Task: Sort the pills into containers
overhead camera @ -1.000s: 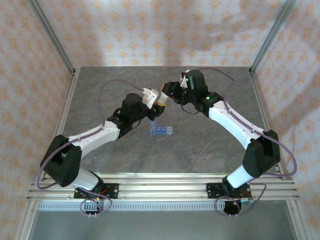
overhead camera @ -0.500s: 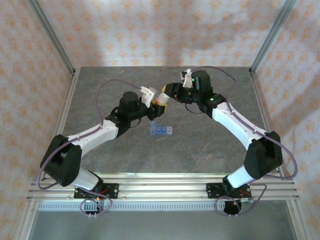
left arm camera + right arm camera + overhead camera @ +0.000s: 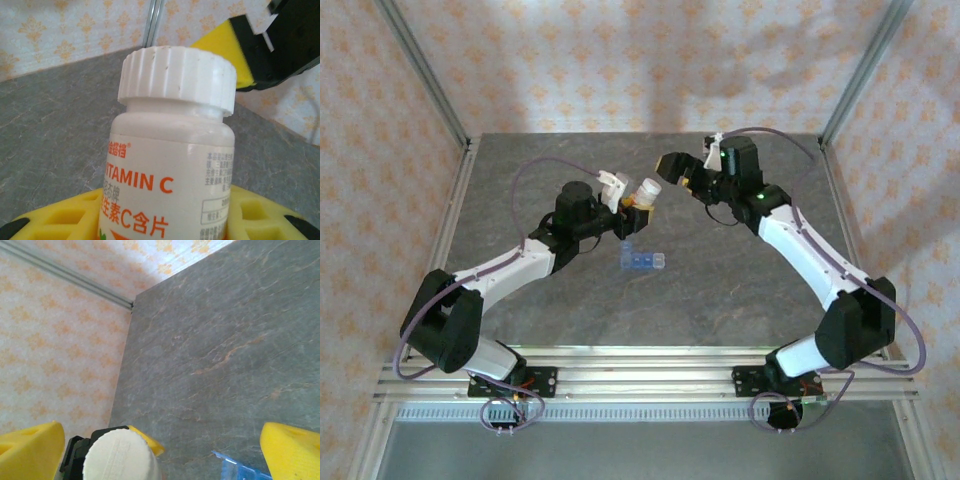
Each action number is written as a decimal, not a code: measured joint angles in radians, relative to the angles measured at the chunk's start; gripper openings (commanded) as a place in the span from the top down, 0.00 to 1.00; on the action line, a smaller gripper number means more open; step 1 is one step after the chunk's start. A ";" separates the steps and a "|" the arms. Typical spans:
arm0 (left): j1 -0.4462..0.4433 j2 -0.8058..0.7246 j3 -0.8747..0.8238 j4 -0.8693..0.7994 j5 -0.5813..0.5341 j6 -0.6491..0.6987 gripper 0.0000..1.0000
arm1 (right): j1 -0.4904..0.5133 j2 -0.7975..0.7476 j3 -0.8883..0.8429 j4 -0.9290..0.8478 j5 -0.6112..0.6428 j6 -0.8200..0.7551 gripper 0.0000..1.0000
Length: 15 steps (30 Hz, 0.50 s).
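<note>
Looks barely started: left gripper (image 3: 630, 203) is clamping the vitamin bottle (image 3: 170, 170), cap (image 3: 177, 80) still on; right gripper (image 3: 672, 170) is hanging wide open beside it; pill box (image 3: 642, 261) is waiting on the table (image 3: 740, 290) nearby.

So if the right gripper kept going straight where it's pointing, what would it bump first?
Most likely the vitamin bottle's white cap, held up by the left gripper: it sits just ahead, between the right gripper's open fingers.

Left tool (image 3: 632, 196) clasped, right tool (image 3: 680, 172) agape.
</note>
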 measured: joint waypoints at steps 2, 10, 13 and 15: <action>0.000 0.000 0.000 -0.007 -0.011 0.012 1.00 | -0.004 -0.005 0.011 -0.014 0.022 0.012 0.00; 0.000 0.000 0.001 -0.050 -0.041 0.060 1.00 | -0.005 0.006 0.014 -0.011 0.013 0.089 0.18; 0.000 0.000 0.008 -0.060 -0.048 0.071 1.00 | 0.022 0.014 0.014 -0.011 0.025 0.100 0.19; -0.001 0.000 0.013 -0.060 -0.049 0.072 1.00 | 0.044 0.020 0.014 -0.014 0.034 0.103 0.19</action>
